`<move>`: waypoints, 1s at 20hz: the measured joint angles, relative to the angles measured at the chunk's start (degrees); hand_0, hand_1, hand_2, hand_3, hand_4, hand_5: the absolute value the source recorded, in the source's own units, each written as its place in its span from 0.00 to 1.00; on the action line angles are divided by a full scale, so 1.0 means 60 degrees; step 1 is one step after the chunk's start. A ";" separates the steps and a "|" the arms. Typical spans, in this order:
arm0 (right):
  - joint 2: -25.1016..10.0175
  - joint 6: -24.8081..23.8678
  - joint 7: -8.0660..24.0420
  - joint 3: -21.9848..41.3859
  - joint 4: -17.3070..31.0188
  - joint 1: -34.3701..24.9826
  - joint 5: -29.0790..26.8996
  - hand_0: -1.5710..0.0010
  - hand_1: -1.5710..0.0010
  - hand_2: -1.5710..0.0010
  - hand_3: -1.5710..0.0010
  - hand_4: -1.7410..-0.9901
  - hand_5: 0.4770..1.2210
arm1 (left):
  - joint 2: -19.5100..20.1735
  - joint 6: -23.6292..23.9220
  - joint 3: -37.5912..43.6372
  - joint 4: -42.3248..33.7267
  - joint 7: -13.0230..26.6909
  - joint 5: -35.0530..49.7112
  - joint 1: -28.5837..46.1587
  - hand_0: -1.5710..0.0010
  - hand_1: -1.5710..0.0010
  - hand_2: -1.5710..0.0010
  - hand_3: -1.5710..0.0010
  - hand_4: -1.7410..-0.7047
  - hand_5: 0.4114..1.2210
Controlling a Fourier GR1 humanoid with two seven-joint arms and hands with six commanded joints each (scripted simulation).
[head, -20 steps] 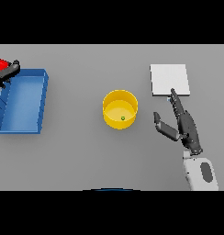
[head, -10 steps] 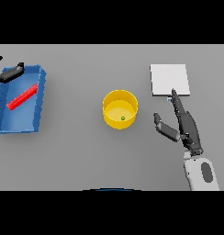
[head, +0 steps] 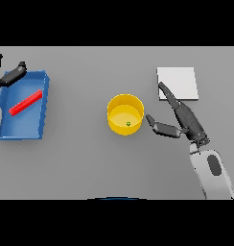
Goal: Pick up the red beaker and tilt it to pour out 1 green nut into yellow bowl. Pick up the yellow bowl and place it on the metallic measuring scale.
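Observation:
The yellow bowl (head: 125, 114) stands at the table's middle with one small green nut (head: 128, 124) inside. My right hand (head: 186, 120) is open just right of the bowl, thumb tip close to its rim, fingers stretched toward the metallic scale (head: 177, 82), a flat pale square at the back right. The red beaker (head: 26, 103) lies on its side inside the blue tray (head: 42, 91) at the far left. My left hand (head: 9, 76) is open above the tray's back left corner, holding nothing.
The blue tray's far left part is covered by my left hand and forearm. Grey table surface lies between tray and bowl and in front of the bowl.
The left hand let go of the red beaker, which dropped into the blue tray and now lies there. The right hand has moved left toward the bowl.

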 measured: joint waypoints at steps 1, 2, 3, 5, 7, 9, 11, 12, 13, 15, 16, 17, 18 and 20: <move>-0.0255 0.0212 -0.0133 0.0285 0.0162 -0.0306 0.0385 1.00 1.00 1.00 1.00 0.65 0.25 | -0.0037 -0.0003 -0.0009 -0.0034 -0.0040 0.0027 0.0042 1.00 1.00 1.00 1.00 0.97 0.37; -0.0446 0.0415 -0.0093 0.0562 0.0255 -0.0623 0.0730 1.00 1.00 1.00 1.00 0.64 0.24 | 0.0025 -0.0045 0.0021 -0.0191 0.0040 0.0053 0.0017 1.00 1.00 1.00 1.00 0.97 0.37; -0.0694 0.0578 0.0064 0.0763 0.0399 -0.0862 0.1084 1.00 1.00 1.00 1.00 0.65 0.23 | 0.0070 -0.0042 0.0044 -0.0239 -0.0003 0.0056 0.0055 1.00 1.00 1.00 1.00 0.97 0.37; -0.1083 0.0837 -0.0042 0.1257 0.0360 -0.1287 0.1756 1.00 1.00 1.00 1.00 0.68 0.20 | -0.0046 -0.0019 0.0030 -0.0277 -0.0049 0.0117 0.0129 1.00 1.00 1.00 1.00 0.96 0.37; -0.1384 0.1073 -0.0145 0.1796 0.0616 -0.1745 0.2468 1.00 1.00 1.00 1.00 0.68 0.19 | 0.0020 -0.0073 0.0091 -0.0365 -0.0071 0.0181 0.0253 1.00 1.00 1.00 1.00 0.96 0.37; -0.1520 0.1412 -0.0252 0.2199 0.0879 -0.2210 0.2830 1.00 1.00 1.00 1.00 0.67 0.19 | -0.0002 -0.0041 0.0135 -0.0310 -0.0050 0.0207 0.0222 1.00 1.00 1.00 1.00 0.95 0.37; -0.1618 0.1750 -0.0517 0.2574 0.1146 -0.2754 0.3107 1.00 1.00 1.00 1.00 0.68 0.20 | -0.0041 -0.0029 0.0127 -0.0289 -0.0166 0.0225 0.0172 1.00 1.00 1.00 1.00 0.95 0.38; -0.1665 0.1941 -0.0565 0.2748 0.1299 -0.2960 0.3230 1.00 1.00 1.00 1.00 0.69 0.21 | -0.0018 -0.0018 0.0133 -0.0202 -0.0223 0.0200 0.0174 1.00 1.00 1.00 1.00 0.95 0.38; -0.1644 0.2146 -0.0558 0.2981 0.1403 -0.3125 0.3374 1.00 1.00 1.00 1.00 0.70 0.21 | -0.0058 -0.0015 0.0142 -0.0198 -0.0293 0.0241 0.0220 1.00 1.00 1.00 1.00 0.95 0.38; -0.1677 0.2374 -0.0567 0.3229 0.1501 -0.3374 0.3564 1.00 1.00 1.00 1.00 0.71 0.22 | -0.0097 -0.0012 0.0187 -0.0204 -0.0240 0.0307 0.0193 1.00 1.00 1.00 1.00 0.94 0.38; -0.1735 0.2400 -0.0687 0.3320 0.1619 -0.3493 0.3669 1.00 1.00 1.00 1.00 0.70 0.23 | -0.0092 -0.0006 0.0217 -0.0178 -0.0254 0.0329 0.0153 1.00 1.00 1.00 1.00 0.93 0.38; -0.1736 0.2506 -0.0740 0.3454 0.1735 -0.3587 0.3752 1.00 1.00 1.00 1.00 0.70 0.23 | -0.0124 0.0007 0.0242 -0.0189 -0.0288 0.0375 0.0095 1.00 1.00 1.00 1.00 0.93 0.38; -0.1722 0.2624 -0.0800 0.3534 0.1860 -0.3731 0.3776 1.00 1.00 1.00 1.00 0.70 0.23 | -0.0107 0.0023 0.0291 -0.0244 -0.0389 0.0424 0.0173 1.00 1.00 1.00 1.00 0.92 0.38; -0.1688 0.2547 -0.1089 0.3754 0.2184 -0.3798 0.3962 1.00 1.00 1.00 1.00 0.69 0.24 | -0.0083 0.0052 0.0296 -0.0144 -0.0335 0.0368 0.0163 1.00 1.00 1.00 1.00 0.92 0.39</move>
